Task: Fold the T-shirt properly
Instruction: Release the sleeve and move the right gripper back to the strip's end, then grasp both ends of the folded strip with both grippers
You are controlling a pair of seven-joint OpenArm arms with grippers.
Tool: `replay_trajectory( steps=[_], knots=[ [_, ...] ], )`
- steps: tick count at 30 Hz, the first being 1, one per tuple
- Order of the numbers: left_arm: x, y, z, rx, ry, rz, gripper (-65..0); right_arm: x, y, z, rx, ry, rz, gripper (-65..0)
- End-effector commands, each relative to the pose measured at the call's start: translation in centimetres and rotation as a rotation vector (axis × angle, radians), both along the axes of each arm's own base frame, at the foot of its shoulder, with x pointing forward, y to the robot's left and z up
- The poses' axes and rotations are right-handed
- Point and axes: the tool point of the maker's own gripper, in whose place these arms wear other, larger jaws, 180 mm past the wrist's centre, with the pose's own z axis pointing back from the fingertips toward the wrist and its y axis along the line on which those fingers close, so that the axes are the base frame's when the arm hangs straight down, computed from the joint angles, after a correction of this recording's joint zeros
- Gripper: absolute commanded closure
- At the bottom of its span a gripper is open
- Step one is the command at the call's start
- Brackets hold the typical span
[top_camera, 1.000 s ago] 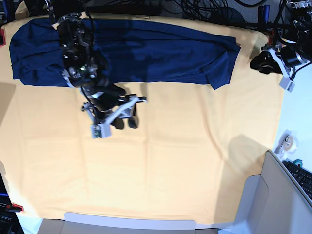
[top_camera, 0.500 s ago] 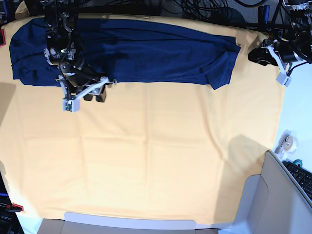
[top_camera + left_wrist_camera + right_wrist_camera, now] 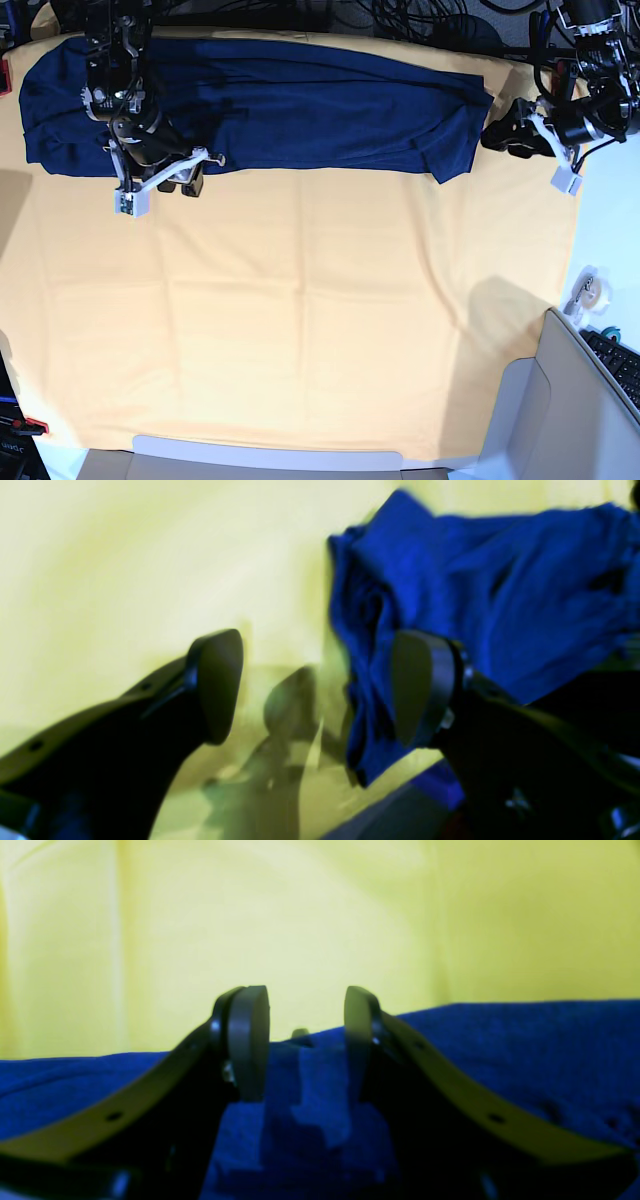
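Shirt (image 3: 260, 105): folded into a long band along the cloth's (image 3: 320, 320) far edge.
Left gripper (image 3: 315, 687): jaws wide apart at the shirt's end, nothing held.
Right gripper (image 3: 305, 1040): jaws parted, empty, over the near hem, likely for pinching.

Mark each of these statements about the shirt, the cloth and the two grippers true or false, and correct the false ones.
1. The T-shirt lies as a long band along the far edge of the table cloth. True.
2. The left gripper is clamped on the shirt. False: its jaws stand apart with nothing between them, beside the shirt's end.
3. The right gripper is over the shirt's near edge. True.
4. The shirt is red. False: it is dark navy blue.
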Motion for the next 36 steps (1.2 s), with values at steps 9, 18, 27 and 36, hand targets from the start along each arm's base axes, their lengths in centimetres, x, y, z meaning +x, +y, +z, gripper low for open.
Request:
replay_trajectory(
  steps=[9,18,27,36],
  knots=[
    [-0.1,-0.4,-1.5,-0.034,0.064,-0.018,-44.8,0.0,-4.2,1.3,-0.044,-0.046,-0.108,-24.9],
    [-1.4,-1.5,-2.3,-0.039,0.103,-0.062,-44.6,-0.1,-4.3,1.0,-0.044,-0.038,-0.109,-24.9],
    [-1.8,-5.6,0.7,-0.034,0.029,-0.282,-40.2,-0.1,-4.3,1.0,-0.044,-0.038,-0.110,-24.9],
    [-2.8,-6.6,0.1,-0.035,0.054,-0.322,-40.2,-0.2,-4.2,0.9,-0.043,-0.033,-0.107,-24.9]
  ],
)
